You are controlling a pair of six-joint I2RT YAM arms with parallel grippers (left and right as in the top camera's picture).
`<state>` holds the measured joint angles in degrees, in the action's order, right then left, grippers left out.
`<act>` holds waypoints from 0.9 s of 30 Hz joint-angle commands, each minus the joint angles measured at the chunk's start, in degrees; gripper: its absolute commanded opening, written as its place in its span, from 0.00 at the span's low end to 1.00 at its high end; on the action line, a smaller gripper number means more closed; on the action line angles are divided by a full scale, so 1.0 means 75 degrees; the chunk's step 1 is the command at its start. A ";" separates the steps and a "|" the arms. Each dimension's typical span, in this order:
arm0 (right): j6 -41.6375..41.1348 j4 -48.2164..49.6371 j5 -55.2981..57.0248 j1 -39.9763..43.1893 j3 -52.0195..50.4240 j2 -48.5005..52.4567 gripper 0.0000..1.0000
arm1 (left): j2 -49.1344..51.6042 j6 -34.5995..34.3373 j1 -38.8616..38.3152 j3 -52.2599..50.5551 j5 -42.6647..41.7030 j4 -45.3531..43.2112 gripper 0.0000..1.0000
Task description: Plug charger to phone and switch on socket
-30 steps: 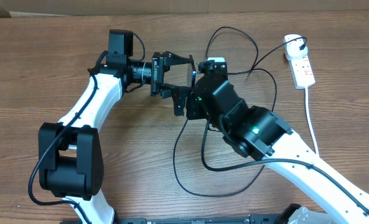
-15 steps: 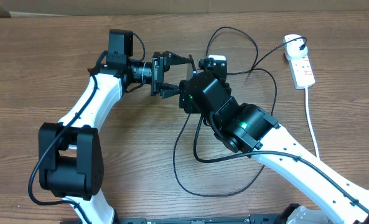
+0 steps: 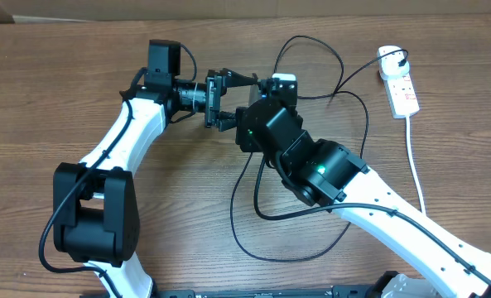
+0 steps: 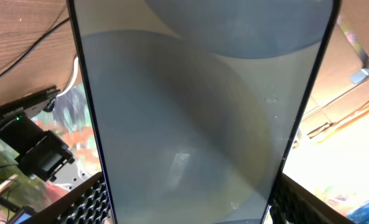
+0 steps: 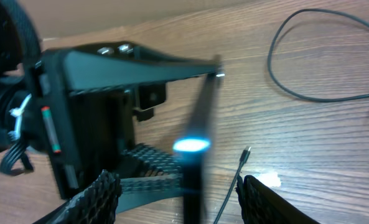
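The phone fills the left wrist view, screen lit pale grey-blue. My left gripper is shut on it, one pad on each long edge, and holds it above the table. In the right wrist view the phone stands edge-on as a dark bar with a glowing spot. My right gripper is open, with a finger on either side of that edge and gaps on both sides. The charger's connector tip lies just inside the right-hand finger. Its black cable loops across the table to the socket.
A white adapter sits in the socket's far end, and the thick white cord runs down the right side. More black cable curls on the wood below the right arm. The left arm reaches in from the lower left.
My right gripper has moved up and left to the phone held by the left gripper, and its jaws have narrowed. The left arm has barely shifted.
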<state>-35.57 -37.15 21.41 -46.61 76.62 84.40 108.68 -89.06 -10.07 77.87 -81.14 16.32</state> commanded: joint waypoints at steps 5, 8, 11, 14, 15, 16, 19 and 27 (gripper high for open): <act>0.0076 -0.0015 0.0385 -0.0064 0.0195 0.0192 0.54 | -0.0254 -0.0187 -0.0061 0.0143 -0.0122 -0.0017 0.67; 0.0149 -0.0082 0.0411 -0.0064 0.0195 0.0192 0.52 | -0.0254 -0.0187 -0.0064 0.0143 -0.0090 -0.0017 0.67; 0.0143 -0.0140 0.0551 -0.0064 0.0195 0.0192 0.51 | -0.0254 -0.0184 -0.0064 0.0143 -0.0044 -0.0017 0.67; 0.0143 -0.0137 0.0600 -0.0064 0.0195 0.0192 0.49 | -0.0254 -0.0184 -0.0064 0.0143 -0.0044 -0.0017 0.67; 0.0143 -0.0140 0.0600 -0.0064 0.0195 0.0192 0.47 | -0.0254 -0.0184 -0.0064 0.0143 -0.0047 -0.0017 0.67; 0.0143 -0.0140 0.0600 -0.0064 0.0195 0.0195 0.45 | -0.0254 -0.0184 -0.0064 0.0143 -0.0047 -0.0017 0.67; 0.0143 -0.0140 0.0600 -0.0064 0.0195 0.0210 0.43 | -0.0254 -0.0184 -0.0064 0.0143 -0.0047 -0.0020 0.67; 0.0143 -0.0131 0.0600 -0.0064 0.0195 0.0393 0.38 | -0.0254 -0.0184 -0.0064 0.0143 -0.0067 -0.0017 0.67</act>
<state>-34.52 -38.41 24.86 -46.92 76.62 86.56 108.68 -90.08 -10.41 77.87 -80.27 16.32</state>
